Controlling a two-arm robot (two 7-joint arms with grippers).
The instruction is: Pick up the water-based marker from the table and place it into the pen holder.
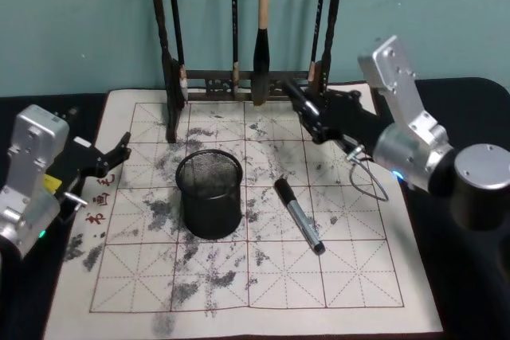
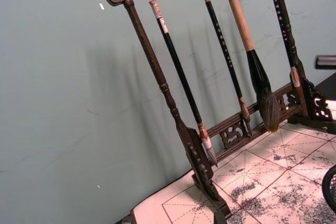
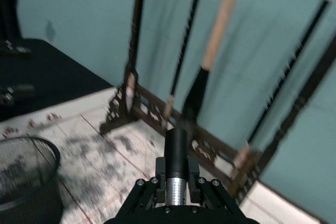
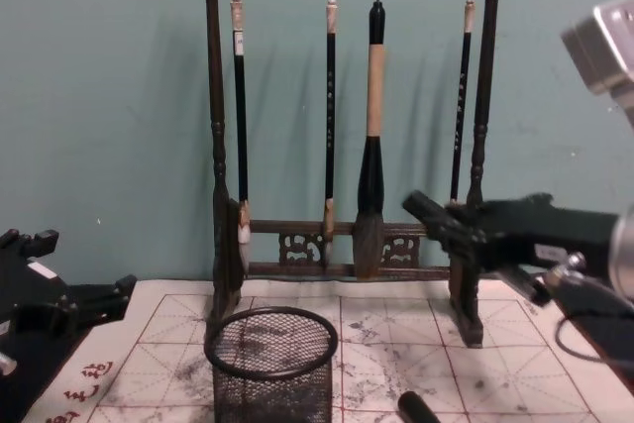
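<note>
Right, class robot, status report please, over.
Right hand raised, shut on a marker. Second marker lies on mat beside pen holder. Left hand parked left. Brush rack just behind.

Illumination was even and moderately bright, from above and in front. The brushes (image 2: 178,72) threw soft, faint shadows on the wall (image 2: 63,103). The right arm's silver casing (image 1: 394,69) showed mild glare. The paper mat (image 1: 351,276) was evenly lit to its edges.

The pen holder (image 1: 211,212) is black mesh, the marker (image 3: 176,148) black and silver. The cream mat (image 1: 358,276) carries a red grid (image 1: 248,276), red characters (image 1: 101,197) and grey-black ink smudges (image 1: 163,212).
</note>
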